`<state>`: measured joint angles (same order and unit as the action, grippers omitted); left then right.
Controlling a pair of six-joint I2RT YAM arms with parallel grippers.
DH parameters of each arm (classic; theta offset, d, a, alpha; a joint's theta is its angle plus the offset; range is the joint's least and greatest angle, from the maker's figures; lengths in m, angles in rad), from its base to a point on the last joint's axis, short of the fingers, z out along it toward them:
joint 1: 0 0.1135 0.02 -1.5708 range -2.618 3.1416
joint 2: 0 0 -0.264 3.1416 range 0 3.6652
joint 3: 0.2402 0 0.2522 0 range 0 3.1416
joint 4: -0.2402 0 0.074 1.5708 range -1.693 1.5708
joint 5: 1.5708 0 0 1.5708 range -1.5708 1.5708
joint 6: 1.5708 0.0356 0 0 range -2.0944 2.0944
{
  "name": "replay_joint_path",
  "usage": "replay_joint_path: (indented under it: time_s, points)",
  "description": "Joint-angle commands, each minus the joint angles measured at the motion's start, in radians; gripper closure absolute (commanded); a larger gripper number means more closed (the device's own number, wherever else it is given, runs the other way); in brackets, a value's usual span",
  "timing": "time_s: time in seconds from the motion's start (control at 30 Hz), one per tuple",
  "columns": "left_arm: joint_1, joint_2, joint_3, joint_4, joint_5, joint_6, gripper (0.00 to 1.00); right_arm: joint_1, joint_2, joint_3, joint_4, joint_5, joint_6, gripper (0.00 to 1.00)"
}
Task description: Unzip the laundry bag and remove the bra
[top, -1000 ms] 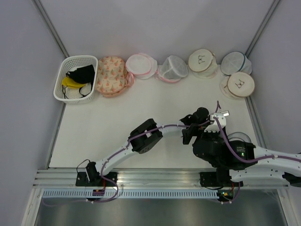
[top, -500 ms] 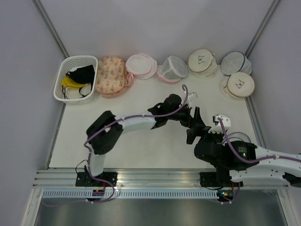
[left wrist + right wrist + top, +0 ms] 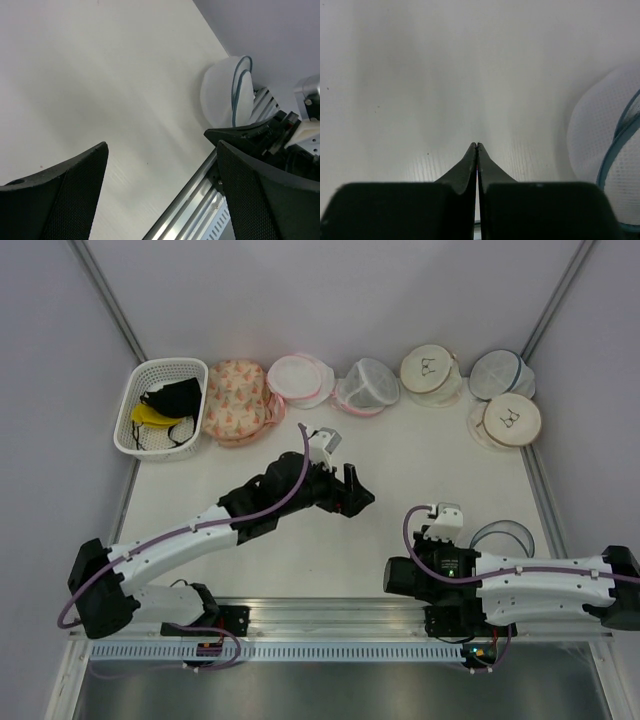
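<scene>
The laundry bag (image 3: 503,537), white mesh with a dark blue zip rim, lies near the table's front right edge, partly behind my right arm. It also shows at the far right of the left wrist view as a white round bag (image 3: 220,95), and at the right edge of the right wrist view, the bag (image 3: 605,150). The bra is hidden. My left gripper (image 3: 355,495) hangs open over bare table at mid-table, its fingers (image 3: 75,180) wide apart and nothing between them. My right gripper (image 3: 432,532) is shut on nothing, just left of the bag, fingertips pressed together (image 3: 477,145).
A white basket (image 3: 160,405) with black and yellow garments stands at the back left. Along the back wall sit a floral bag (image 3: 236,400), pink-trimmed bags (image 3: 300,380), beige round bags (image 3: 430,370) and a blue-rimmed mesh bag (image 3: 500,373). A metal rail (image 3: 330,615) runs along the near edge.
My left arm has swung left, away from the bag, and its gripper has opened. My right gripper has pulled back toward the near edge and shut.
</scene>
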<state>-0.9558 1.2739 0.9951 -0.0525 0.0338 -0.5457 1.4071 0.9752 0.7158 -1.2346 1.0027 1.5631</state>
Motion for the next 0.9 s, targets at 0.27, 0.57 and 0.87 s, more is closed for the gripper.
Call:
replay_joint_path:
  time_s: [0.27, 0.57, 0.87]
  points:
    - [-0.005, -0.343, -0.101, -0.231, -0.133, 0.038, 0.13, -0.244, 0.031, -0.22, 0.651, -0.315, -0.421, 1.0]
    - [-0.004, -0.507, -0.164, -0.363, -0.206, 0.013, 0.02, -0.283, 0.117, -0.092, 0.972, -0.504, -0.82, 0.02]
    - [-0.005, -0.593, -0.173, -0.429, -0.239, 0.003, 0.0, -0.283, 0.246, 0.045, 0.958, -0.532, -0.882, 0.02]
